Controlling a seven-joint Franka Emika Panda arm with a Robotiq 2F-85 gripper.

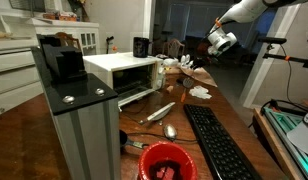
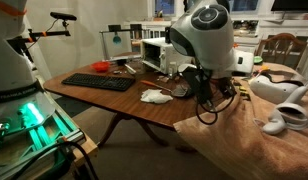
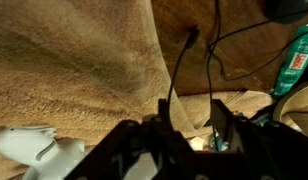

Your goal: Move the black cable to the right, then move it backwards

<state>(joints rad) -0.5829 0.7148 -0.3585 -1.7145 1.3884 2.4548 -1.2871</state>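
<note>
Fingers [image 3: 222, 120] dim, spread or pinching unclear, black cable [image 3: 177, 75] running from between them, tan cloth [image 3: 74, 60] beneath

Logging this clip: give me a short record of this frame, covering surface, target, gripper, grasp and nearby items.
surface: wooden table, partly covered by a tan cloth
target: black cable, looped below the gripper
gripper: gripper open, held above the cable
grasp: none seen; in the wrist view the cable runs into the gap between the jaws
nearby: keyboard, microwave, red bowl, white tissue
</note>
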